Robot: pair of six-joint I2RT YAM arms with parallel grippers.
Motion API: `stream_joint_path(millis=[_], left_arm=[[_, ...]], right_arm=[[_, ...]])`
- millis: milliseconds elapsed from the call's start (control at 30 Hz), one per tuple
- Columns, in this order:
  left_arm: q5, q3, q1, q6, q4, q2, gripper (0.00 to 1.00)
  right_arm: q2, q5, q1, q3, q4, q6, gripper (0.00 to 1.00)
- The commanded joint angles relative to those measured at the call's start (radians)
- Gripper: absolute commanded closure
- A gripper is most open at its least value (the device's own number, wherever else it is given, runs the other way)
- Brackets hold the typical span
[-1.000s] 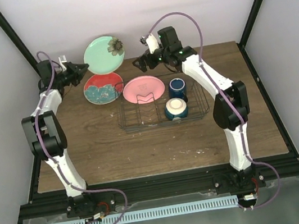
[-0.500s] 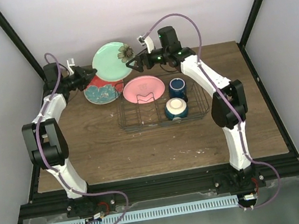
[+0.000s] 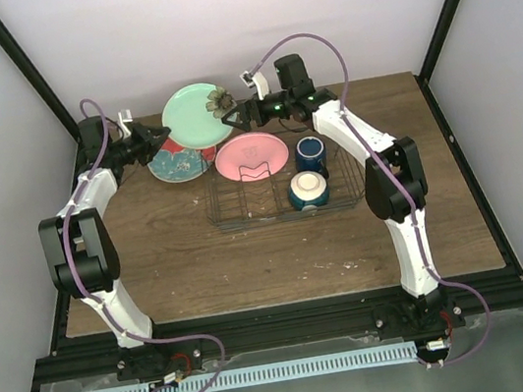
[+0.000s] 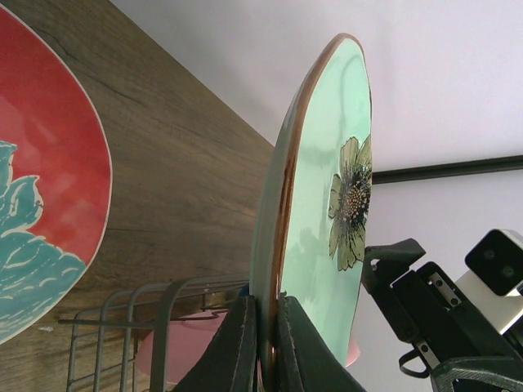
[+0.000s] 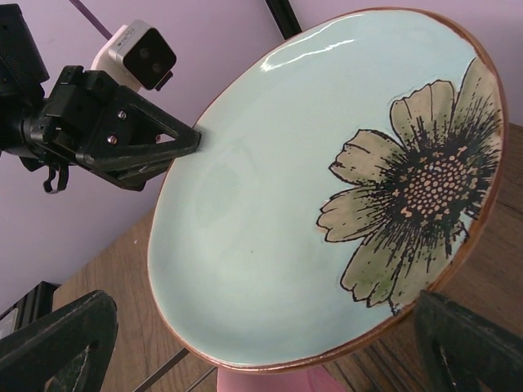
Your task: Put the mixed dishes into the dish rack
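Note:
My left gripper is shut on the rim of the mint-green plate with the flower motif and holds it on edge above the table's back; the left wrist view shows the fingers pinching the rim. My right gripper is open at the plate's flower side, its jaws spread wide around the plate. The teal-and-red plate lies flat below, partly hidden. The pink plate, dark blue mug and cream bowl are in the wire dish rack.
Black frame posts rise at the back left and back right. The rack's left divider slots hold the pink plate. The rack's wire edge shows just below the held plate in the left wrist view.
My left gripper has carried the mint-green plate to the right, over the teal-and-red plate. My right gripper has moved left to the plate's flower edge.

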State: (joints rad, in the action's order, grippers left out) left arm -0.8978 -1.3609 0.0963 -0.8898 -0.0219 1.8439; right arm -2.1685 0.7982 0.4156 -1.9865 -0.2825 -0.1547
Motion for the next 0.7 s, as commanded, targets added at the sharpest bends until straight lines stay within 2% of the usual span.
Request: stream_joint_path(millis=[0,367,667], left_arm=[[-0.112,-0.015,-0.024,-0.017,-0.139,-0.079,1.0],[-0.103,-0.005,-0.023,-0.009,-0.135,-0.063,1.0],[-0.083,-0.003,-0.022,-0.009,-0.145,-0.036,1.0]], right_arm=[[-0.016,0.01,0.012,0.005,0.01,-0.001,0.0],[0.006,-0.022,0.01,0.011,-0.02,0.042,0.0],[0.059,-0.038,0.003,0.079,-0.041,0.073,0.0]])
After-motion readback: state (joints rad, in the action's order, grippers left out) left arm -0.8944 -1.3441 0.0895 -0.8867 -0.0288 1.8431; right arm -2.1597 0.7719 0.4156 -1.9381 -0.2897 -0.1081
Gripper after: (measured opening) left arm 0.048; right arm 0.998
